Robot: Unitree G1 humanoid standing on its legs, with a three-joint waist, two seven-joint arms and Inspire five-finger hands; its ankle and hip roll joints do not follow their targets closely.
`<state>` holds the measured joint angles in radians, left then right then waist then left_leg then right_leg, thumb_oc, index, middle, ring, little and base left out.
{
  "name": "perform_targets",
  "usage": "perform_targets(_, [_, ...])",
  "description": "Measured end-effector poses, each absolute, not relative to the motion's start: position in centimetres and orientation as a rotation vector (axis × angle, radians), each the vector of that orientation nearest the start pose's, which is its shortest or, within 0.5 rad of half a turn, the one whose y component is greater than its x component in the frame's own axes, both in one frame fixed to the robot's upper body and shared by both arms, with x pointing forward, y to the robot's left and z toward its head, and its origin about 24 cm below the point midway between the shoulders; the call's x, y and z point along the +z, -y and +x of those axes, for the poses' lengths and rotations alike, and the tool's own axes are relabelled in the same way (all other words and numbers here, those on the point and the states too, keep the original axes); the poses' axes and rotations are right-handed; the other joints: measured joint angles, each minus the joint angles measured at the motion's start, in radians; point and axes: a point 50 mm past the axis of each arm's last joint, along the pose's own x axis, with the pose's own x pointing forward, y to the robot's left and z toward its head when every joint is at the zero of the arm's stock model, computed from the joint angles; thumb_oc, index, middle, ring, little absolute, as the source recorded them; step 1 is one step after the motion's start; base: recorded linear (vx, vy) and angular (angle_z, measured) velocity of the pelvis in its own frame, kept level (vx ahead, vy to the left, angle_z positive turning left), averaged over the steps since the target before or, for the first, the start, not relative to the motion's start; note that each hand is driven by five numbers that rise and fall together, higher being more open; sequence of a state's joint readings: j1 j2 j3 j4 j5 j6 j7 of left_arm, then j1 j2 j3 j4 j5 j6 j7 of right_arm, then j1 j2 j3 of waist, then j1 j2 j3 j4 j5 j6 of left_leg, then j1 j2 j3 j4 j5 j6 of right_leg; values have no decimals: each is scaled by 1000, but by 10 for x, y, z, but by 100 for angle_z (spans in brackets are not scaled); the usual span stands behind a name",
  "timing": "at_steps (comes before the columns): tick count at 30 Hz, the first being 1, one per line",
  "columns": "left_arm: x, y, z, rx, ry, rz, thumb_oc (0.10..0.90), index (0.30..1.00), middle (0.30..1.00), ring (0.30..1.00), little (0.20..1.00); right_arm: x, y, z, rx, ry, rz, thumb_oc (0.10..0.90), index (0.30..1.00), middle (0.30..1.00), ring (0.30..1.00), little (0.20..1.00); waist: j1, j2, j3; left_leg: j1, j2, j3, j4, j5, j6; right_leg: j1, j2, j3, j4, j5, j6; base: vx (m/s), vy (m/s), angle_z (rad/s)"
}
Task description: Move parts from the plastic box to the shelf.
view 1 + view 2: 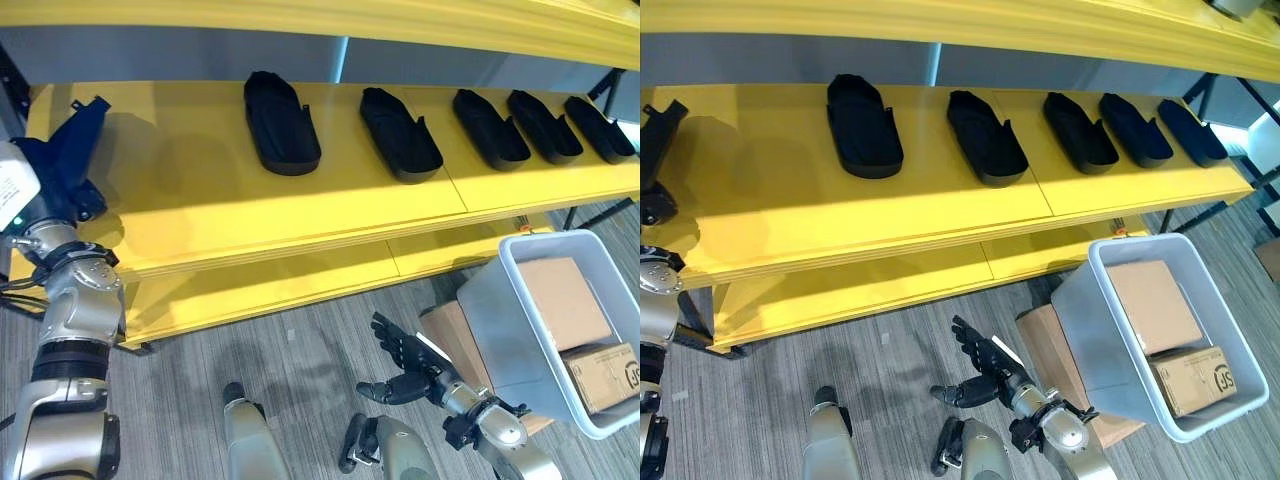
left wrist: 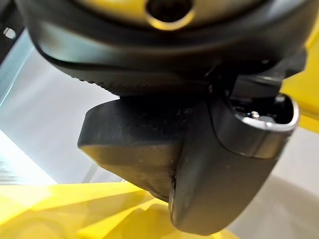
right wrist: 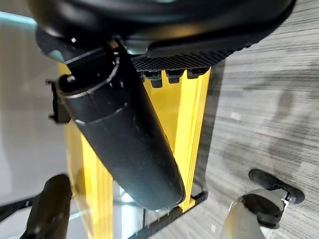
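Note:
Several black shoe-shaped parts (image 1: 281, 122) lie in a row on the yellow shelf (image 1: 200, 210), from its middle to its right end. At the shelf's left end my left hand (image 1: 62, 170) is raised over the board, with thumb (image 2: 219, 164) and palm closed on another black part (image 2: 134, 144). My right hand (image 1: 405, 365) hangs low over the floor in front of the shelf, its fingers spread and nothing in it. The pale grey plastic box (image 1: 500, 320) stands tilted at the right.
Inside the plastic box lie two cardboard cartons (image 1: 565, 300). The box stands on a brown carton (image 1: 450, 335) on the grey floor. A lower yellow shelf board (image 1: 300, 280) runs under the top one. The shelf's left part is bare.

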<state>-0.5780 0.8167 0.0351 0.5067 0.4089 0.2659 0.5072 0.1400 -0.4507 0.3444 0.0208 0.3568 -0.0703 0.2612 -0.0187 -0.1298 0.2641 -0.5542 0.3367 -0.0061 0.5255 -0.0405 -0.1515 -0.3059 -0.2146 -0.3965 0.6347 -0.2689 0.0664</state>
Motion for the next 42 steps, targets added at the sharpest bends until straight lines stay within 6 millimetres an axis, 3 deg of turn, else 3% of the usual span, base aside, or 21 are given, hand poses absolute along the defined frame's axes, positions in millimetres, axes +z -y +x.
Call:
perform_targets(7, [225, -338, 330, 834, 171, 1286, 400, 300, 300, 300, 300, 6, 140, 207, 617, -198, -38, 900, 1000, 1000, 1000, 1000, 21, -10, -6, -23, -30, -50, 13, 10, 13, 27, -7, -26, 5, -13, 7, -7, 12, 25])
perform_targets(12, [235, -342, 331, 854, 165, 1308, 400, 300, 300, 300, 300, 4, 134, 204, 642, -209, -33, 900, 1000, 1000, 1000, 1000, 22, -22, -15, -22, -41, -58, 13, 7, 9, 38, -10, -27, -2, -16, 13, 2, 6, 8])
perform_targets(18, [235, -343, 333, 840, 143, 1313, 400, 300, 300, 300, 300, 0, 135, 199, 642, -229, -26, 900, 1000, 1000, 1000, 1000, 16, -50, -32, -23, -40, -58, 15, 7, 9, 37, -10, -26, -5, -16, 14, 0, 0, 0])
perform_targets(23, [228, -344, 335, 823, 108, 1340, 400, 300, 300, 300, 300, 0, 135, 200, 643, -228, -27, 900, 1000, 1000, 1000, 1000, 8, -53, -34, -28, -39, -59, 20, 6, 11, 34, -9, -26, -4, -16, 14, 0, 0, 0])
perform_targets(42, [252, -327, 352, 787, 156, 1472, 400, 300, 300, 300, 300, -6, 139, 191, 617, -259, -17, 900, 1000, 1000, 1000, 1000, -16, -74, -42, -62, -26, -48, 57, -16, 17, 0, -4, -9, 4, -17, 18, 7, 5, -2])
